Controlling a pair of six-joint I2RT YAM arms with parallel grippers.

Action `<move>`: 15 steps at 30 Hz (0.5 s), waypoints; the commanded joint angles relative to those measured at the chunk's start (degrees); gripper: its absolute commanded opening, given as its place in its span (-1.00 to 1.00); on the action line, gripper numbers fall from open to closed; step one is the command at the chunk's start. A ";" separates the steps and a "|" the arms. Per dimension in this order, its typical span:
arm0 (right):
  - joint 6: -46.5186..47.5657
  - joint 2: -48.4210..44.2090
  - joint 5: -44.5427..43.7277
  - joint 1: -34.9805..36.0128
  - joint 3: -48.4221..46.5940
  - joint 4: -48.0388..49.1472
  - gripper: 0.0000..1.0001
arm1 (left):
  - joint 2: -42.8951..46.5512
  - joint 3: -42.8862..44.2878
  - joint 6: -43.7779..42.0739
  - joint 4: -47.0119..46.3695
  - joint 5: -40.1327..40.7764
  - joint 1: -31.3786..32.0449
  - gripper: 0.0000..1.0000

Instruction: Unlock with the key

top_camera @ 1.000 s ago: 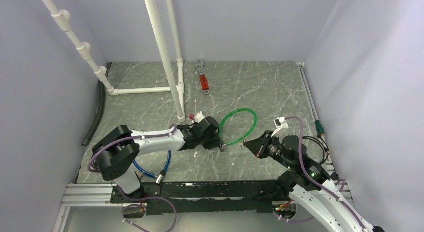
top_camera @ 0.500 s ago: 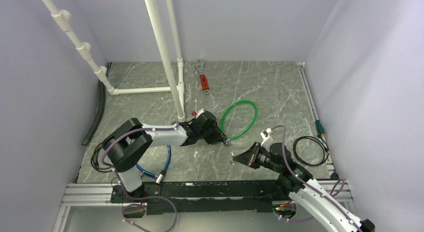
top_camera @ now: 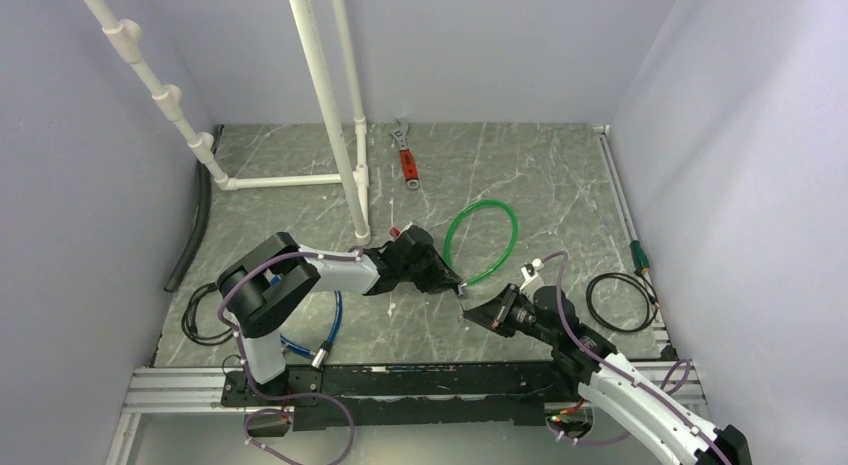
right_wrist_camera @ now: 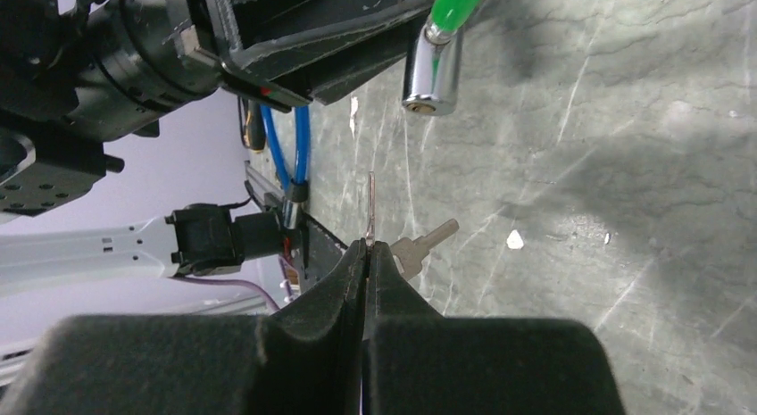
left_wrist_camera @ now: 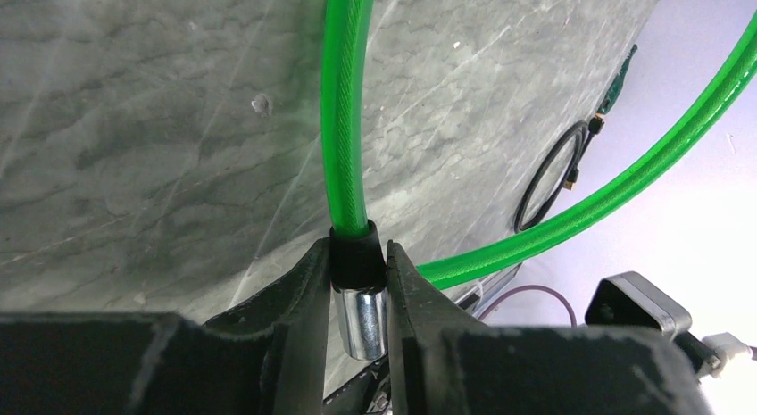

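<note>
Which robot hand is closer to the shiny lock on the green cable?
Left. The left gripper is clamped right on the lock at the end of the green cable. The right gripper pinches the key a little way from the lock's keyhole, not touching it.

All 3 views are brightly and evenly lit from above, with no motion blur. Overhead: faint, soft shadows on the table (top_camera: 520, 175). Left wrist: green cable (left_wrist_camera: 344, 120) sharp, right-hand wall overexposed, near foreground black and featureless. Right wrist: glare on the lock cylinder (right_wrist_camera: 430, 71), the key (right_wrist_camera: 421, 244) crisp, broad soft shadows.
</note>
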State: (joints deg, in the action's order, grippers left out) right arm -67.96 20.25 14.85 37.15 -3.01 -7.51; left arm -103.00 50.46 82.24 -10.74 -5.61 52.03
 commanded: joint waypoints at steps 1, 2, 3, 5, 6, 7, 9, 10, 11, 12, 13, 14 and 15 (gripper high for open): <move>0.01 0.84 -3.16 -0.06 0.53 4.34 -1.00 | -0.25 -0.26 0.99 -6.01 -2.78 -0.08 -1.00; 0.29 0.91 -3.43 -0.08 0.87 4.95 -1.00 | -0.33 -0.37 0.99 -6.18 -2.81 -0.06 -1.00; 0.49 1.06 -3.83 -0.06 1.13 5.36 -1.00 | -0.43 -0.44 1.12 -6.33 -2.98 -0.08 -1.00; 1.00 1.50 -4.46 -0.10 1.64 6.97 -1.00 | -0.61 -0.76 1.48 -6.92 -3.29 -0.08 -1.00; 1.40 1.96 -4.99 -0.06 1.64 7.21 -1.00 | -0.66 -0.98 1.66 -7.42 -3.53 -0.06 -1.00; 1.88 2.70 -5.49 -0.10 1.42 7.24 -1.00 | -0.69 -1.16 1.69 -8.05 -3.72 -0.04 -1.00; 3.08 4.53 -5.98 -0.06 0.90 8.56 -1.00 | -0.62 -1.19 1.78 -8.05 -3.86 -0.05 -1.00; 3.49 5.50 -6.24 -0.06 0.71 9.33 -1.00 | -0.62 -1.11 1.79 -7.81 -3.84 -0.06 -1.00; 3.61 6.57 -6.65 -0.17 0.58 9.96 -1.00 | -0.56 -1.07 1.78 -7.54 -3.66 -0.08 -1.00; 3.62 7.61 -6.94 -0.15 0.41 10.70 -1.00 | -0.47 -1.11 1.85 -7.36 -3.58 -0.05 -1.00; 3.75 8.80 -7.03 -0.14 0.19 11.54 -1.00 | -0.45 -1.19 1.94 -7.43 -3.57 -0.03 -1.00; 4.14 9.90 -6.77 -0.14 -0.07 12.52 -1.00 | -0.49 -1.28 1.96 -7.52 -3.56 -0.02 -1.00; 4.28 10.87 -6.69 -0.14 -0.33 13.21 -1.00 | -0.53 -1.32 2.02 -7.61 -3.60 -0.01 -1.00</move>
State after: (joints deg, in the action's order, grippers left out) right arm -65.69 27.97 9.61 37.15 -1.83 -1.06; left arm -103.48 49.17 83.48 -14.31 -7.81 51.99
